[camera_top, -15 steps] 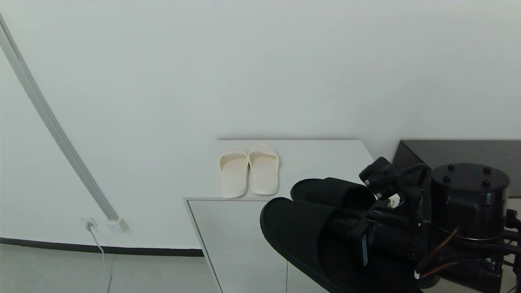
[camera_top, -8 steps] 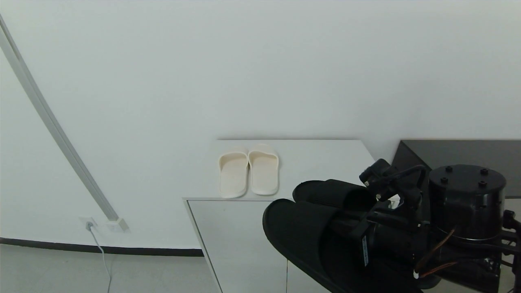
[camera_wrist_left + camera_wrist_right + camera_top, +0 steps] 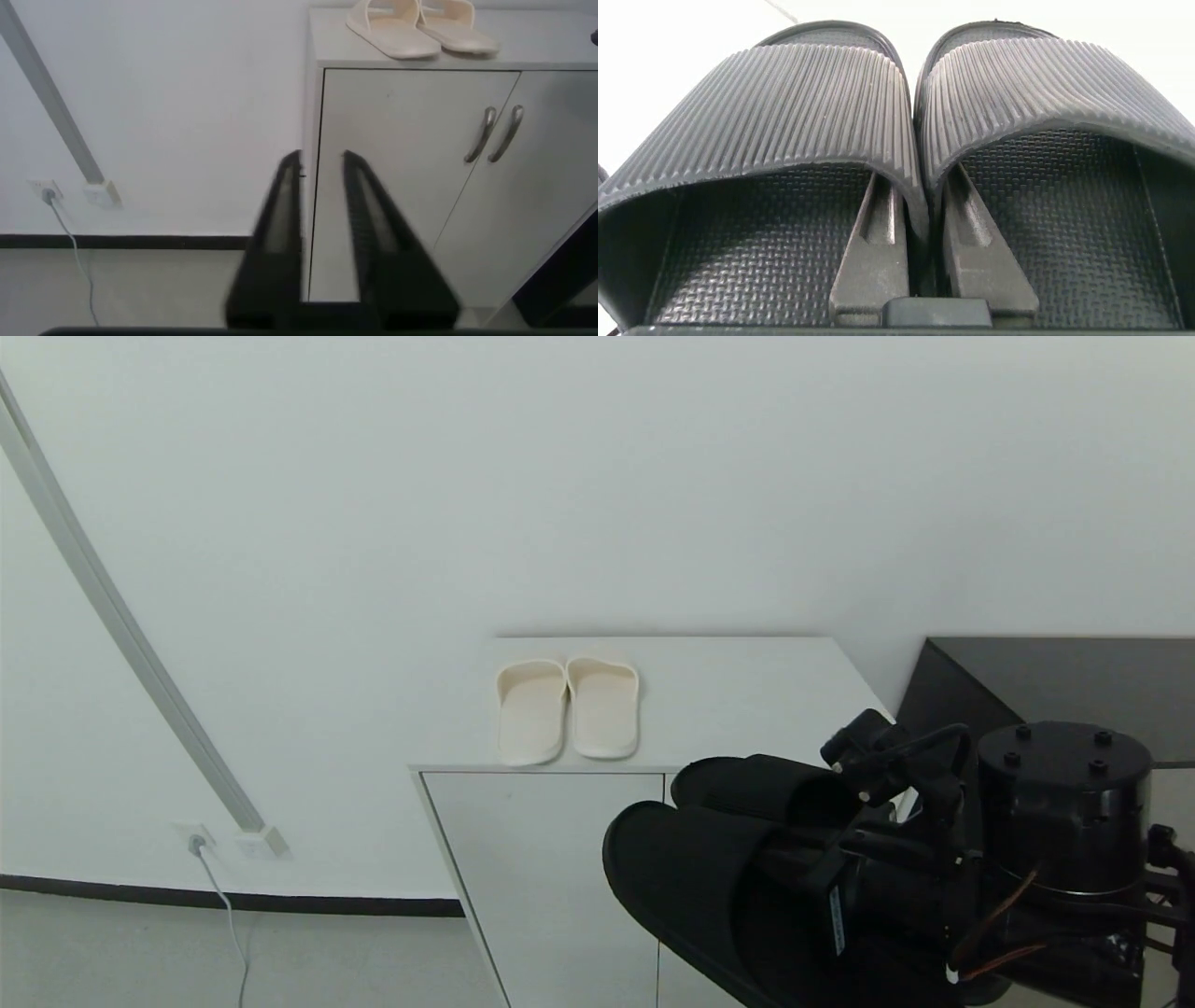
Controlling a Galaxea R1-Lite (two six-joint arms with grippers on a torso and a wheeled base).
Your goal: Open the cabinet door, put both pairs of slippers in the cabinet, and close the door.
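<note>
A pair of black ribbed rubber slippers (image 3: 709, 877) is held up in front of the white cabinet (image 3: 747, 691), near and to the right. The right gripper (image 3: 920, 252) is clenched on the two inner side walls of the pair, one finger inside each slipper. A pair of cream plastic slippers (image 3: 568, 709) is laid side by side on the left part of the cabinet top, at its near edge. Both cabinet doors (image 3: 541, 877) are closed, with two slim metal handles (image 3: 495, 133) set beside each other. The left gripper (image 3: 320, 187) is seen low, facing the cabinet's left edge, its fingers opening with nothing grasped.
</note>
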